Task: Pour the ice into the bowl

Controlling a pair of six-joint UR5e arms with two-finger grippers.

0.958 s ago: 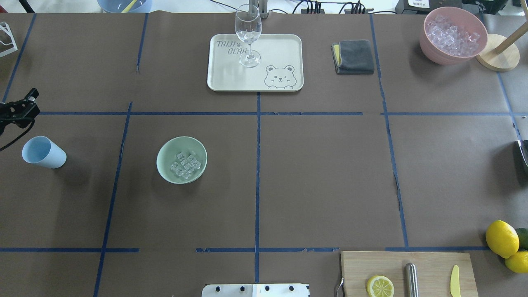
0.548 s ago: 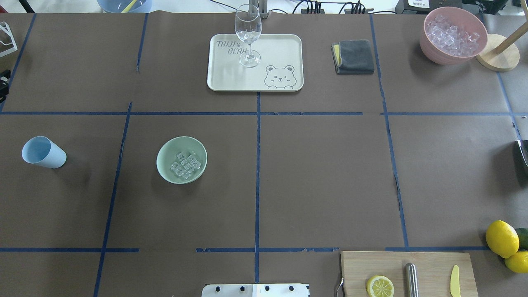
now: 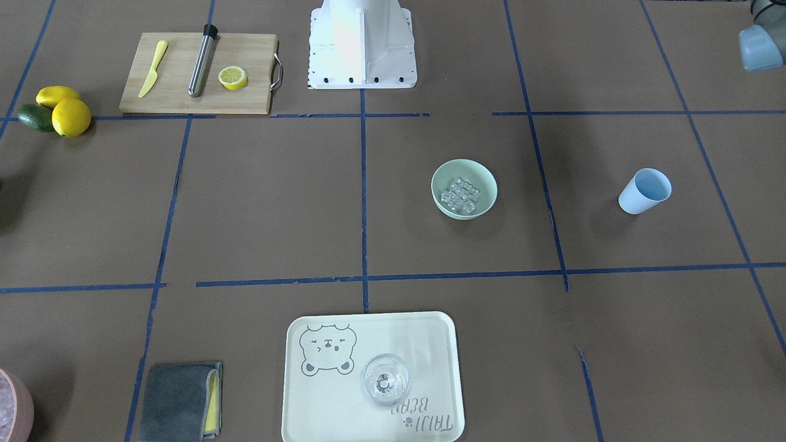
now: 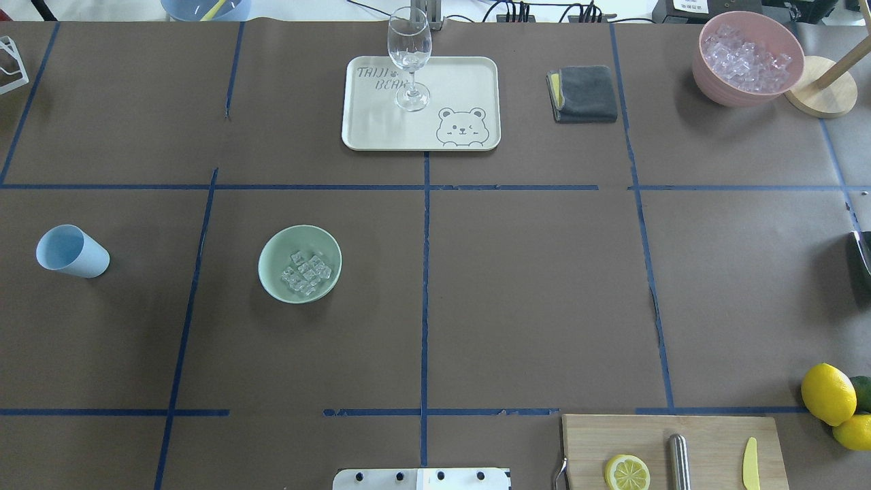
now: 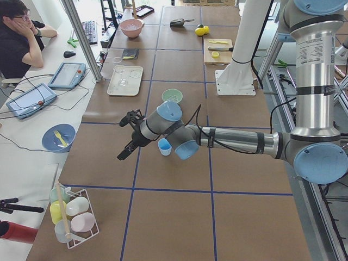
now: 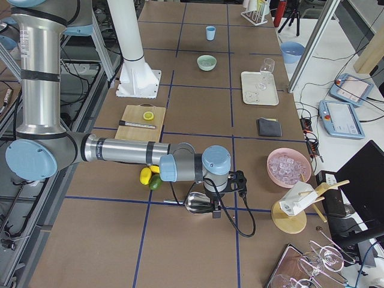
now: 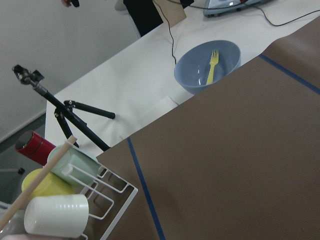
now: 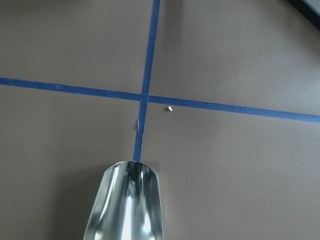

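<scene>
Moved: left pincer (image 5: 124, 137) is leaving overhead sight.
Grip: I cannot tell its opening.
Risk: my wrist is swinging near blue cup (image 4: 71, 251), maybe toppling it.

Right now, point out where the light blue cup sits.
In the overhead view the light blue cup sits near the left edge, on the robot's left, apart from the mint-green bowl of ice to its right.
</scene>
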